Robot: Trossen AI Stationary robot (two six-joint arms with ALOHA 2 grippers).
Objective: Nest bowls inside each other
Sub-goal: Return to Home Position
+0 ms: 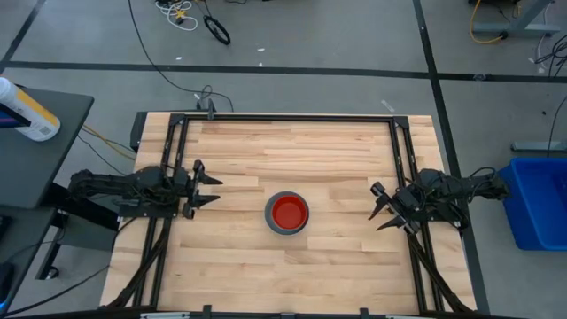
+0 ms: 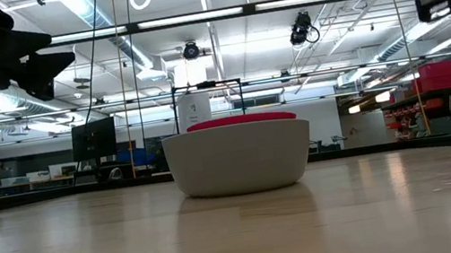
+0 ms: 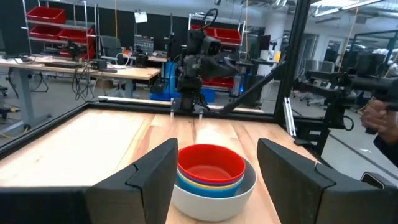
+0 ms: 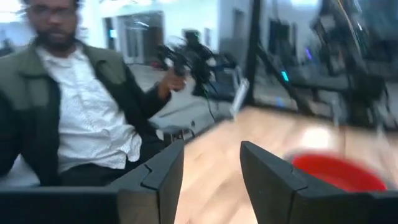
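Observation:
The bowls stand nested in one stack (image 1: pixel 287 213) in the middle of the table. The grey bowl (image 3: pixel 214 200) is outermost and rests on the wood by its base. Light blue, dark blue and yellow rims show inside it, and the red bowl (image 3: pixel 210 164) sits on top. In the low view only the grey wall (image 2: pixel 239 156) and the red rim (image 2: pixel 241 120) show. My left gripper (image 1: pixel 217 190) hovers open at the table's left, pointing level at the stack. My right gripper (image 1: pixel 375 221) hovers at the table's right, open, with nothing between its fingers (image 4: pixel 158 177).
A person in a green jacket (image 4: pixel 68 106) sits by the table's front side, holding a dark device in one hand. A blue bin (image 1: pixel 536 204) sits off the table's right edge. A side table with a bottle (image 1: pixel 27 111) stands at the left. Black frame rails (image 1: pixel 292 117) edge the table.

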